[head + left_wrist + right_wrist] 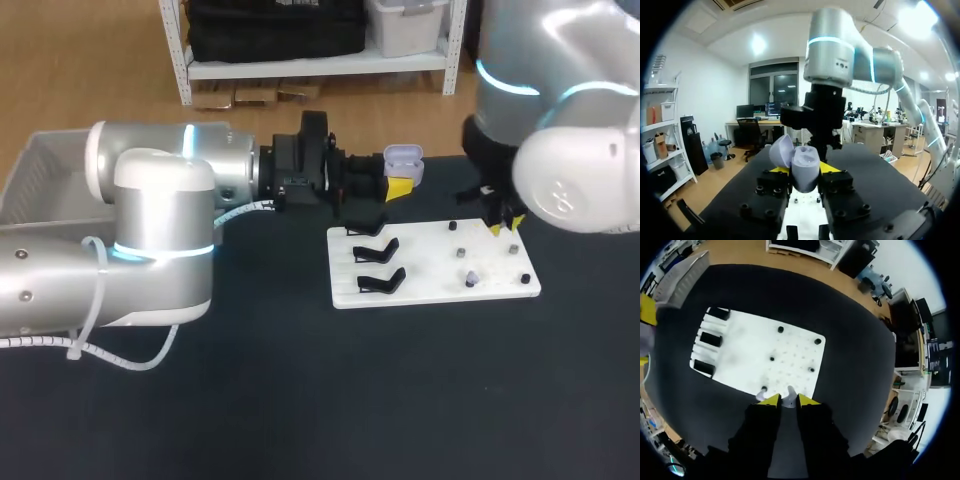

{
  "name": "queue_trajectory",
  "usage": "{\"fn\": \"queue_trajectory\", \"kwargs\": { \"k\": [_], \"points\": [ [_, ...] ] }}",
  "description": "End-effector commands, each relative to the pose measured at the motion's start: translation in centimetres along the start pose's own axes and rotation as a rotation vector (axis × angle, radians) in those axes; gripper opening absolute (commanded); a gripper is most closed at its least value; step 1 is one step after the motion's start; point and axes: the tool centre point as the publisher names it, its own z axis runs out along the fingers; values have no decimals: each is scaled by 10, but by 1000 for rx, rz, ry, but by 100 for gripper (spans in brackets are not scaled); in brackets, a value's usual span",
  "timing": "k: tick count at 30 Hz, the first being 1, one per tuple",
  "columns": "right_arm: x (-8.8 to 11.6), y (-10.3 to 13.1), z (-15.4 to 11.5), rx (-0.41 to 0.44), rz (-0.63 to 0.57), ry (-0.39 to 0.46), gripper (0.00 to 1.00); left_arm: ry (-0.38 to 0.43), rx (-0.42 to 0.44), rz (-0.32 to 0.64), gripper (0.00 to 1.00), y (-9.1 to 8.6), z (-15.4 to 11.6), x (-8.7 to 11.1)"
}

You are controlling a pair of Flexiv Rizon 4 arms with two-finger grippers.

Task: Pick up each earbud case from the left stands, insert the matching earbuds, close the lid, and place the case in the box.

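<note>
In the head view my left gripper (400,181) is shut on a pale lavender earbud case (404,157) with its lid up, held above the table behind the white board (430,262). The left wrist view shows the case (805,169) pinched between my left gripper's (805,172) two fingers, lid tilted back. My right gripper (505,226) hangs low over the board's far right edge. In the right wrist view its yellow tips (789,402) close on a small white earbud (788,395). Another earbud (761,396) sits on the board beside it, also seen from above (470,277).
Three black stands (378,250) line the board's left side, and small dark pegs (523,278) dot its right half. A grey box (40,170) stands at the table's far left behind my left arm. Dark tabletop lies open in front of the board.
</note>
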Motion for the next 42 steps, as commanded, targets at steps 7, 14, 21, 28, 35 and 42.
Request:
{"fn": "queue_trajectory", "kwargs": {
  "k": [7, 14, 21, 28, 35, 42],
  "points": [
    [-2, 29, -58, 37, 83, -2, 0, -9, -5, 5, 0, -1, 0, 2],
    [2, 37, -83, 61, 82, 6, 0, -9, -5, 5, 0, -1, 0, 2],
    [2, 37, -83, 61, 82, 6, 0, -9, -5, 5, 0, -1, 0, 2],
    [-1, 39, -89, 67, 130, -9, 0, -9, -5, 5, 0, -1, 0, 2],
    [-21, 48, -116, 126, 537, 70, 0, -9, -5, 5, 0, -1, 0, 2],
    [-10, 63, -133, 92, 794, 45, 0, -9, -5, 5, 0, -1, 0, 2]
  ]
}}
